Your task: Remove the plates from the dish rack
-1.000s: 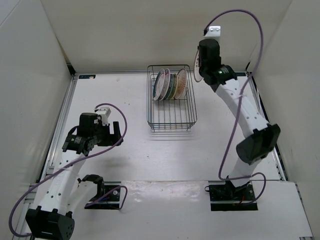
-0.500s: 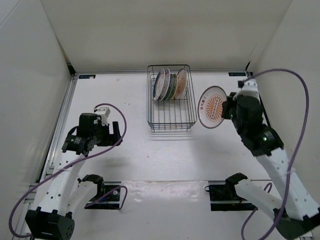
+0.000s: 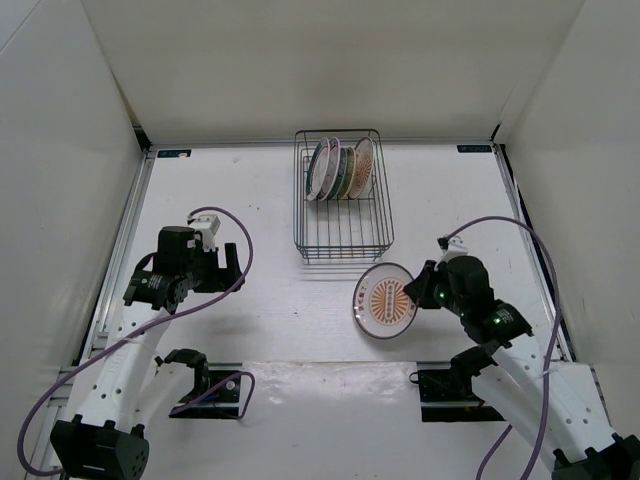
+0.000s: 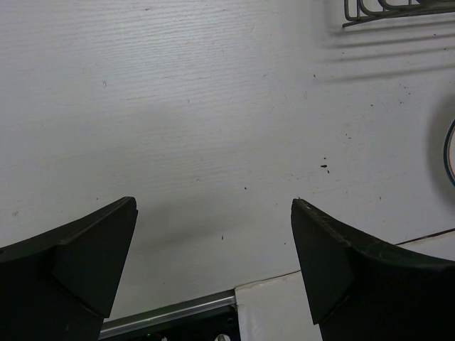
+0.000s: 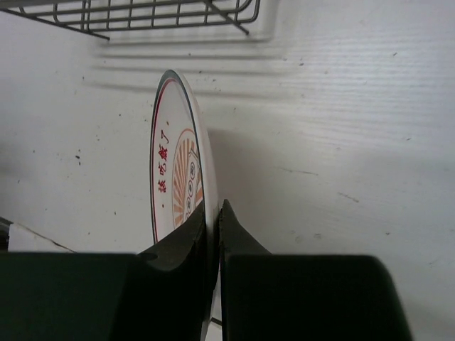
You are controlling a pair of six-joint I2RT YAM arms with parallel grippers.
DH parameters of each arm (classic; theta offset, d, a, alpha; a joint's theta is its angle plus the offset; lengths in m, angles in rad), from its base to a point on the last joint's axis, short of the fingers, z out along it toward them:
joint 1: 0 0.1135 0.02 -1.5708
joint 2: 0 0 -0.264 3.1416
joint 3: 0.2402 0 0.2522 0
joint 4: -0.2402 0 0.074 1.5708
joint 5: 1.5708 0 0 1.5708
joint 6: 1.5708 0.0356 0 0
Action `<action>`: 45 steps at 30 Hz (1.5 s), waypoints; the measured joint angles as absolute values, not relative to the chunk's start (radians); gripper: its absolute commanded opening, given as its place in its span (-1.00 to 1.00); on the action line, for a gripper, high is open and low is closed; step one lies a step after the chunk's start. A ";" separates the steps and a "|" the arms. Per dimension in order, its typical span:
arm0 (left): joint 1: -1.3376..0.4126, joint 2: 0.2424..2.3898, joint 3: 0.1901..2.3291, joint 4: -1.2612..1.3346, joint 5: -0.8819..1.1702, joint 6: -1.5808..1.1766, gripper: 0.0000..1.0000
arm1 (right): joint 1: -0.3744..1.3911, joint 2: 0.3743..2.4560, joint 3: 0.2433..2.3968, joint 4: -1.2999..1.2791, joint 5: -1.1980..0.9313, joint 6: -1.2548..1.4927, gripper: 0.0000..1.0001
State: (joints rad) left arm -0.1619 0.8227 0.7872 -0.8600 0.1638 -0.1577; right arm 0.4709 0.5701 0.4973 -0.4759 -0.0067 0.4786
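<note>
The dish rack (image 3: 343,246) is a dark wire basket at the back middle of the table. Several plates (image 3: 340,168) stand upright in its far end. My right gripper (image 3: 420,291) is shut on the rim of the orange sunburst plate (image 3: 385,300), holding it in front of the rack, right of centre. In the right wrist view the plate (image 5: 178,177) stands on edge between my fingers (image 5: 192,238), with the rack's near edge (image 5: 142,14) beyond it. My left gripper (image 3: 228,268) is open and empty at the left, over bare table (image 4: 213,142).
White walls enclose the table on three sides. A metal rail (image 3: 125,240) runs along the left edge. The arm bases (image 3: 205,385) sit on a white board at the near edge. The rack's corner (image 4: 398,8) and the plate's rim (image 4: 449,153) show in the left wrist view.
My right arm has carried the sunburst plate from beside the rack's far right end forward and down to just above the table in front of the rack. The left arm has not moved.
</note>
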 measured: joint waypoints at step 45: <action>-0.162 0.830 0.787 -0.860 0.165 -0.157 1.00 | 0.471 0.794 0.198 -0.097 -0.058 0.757 0.19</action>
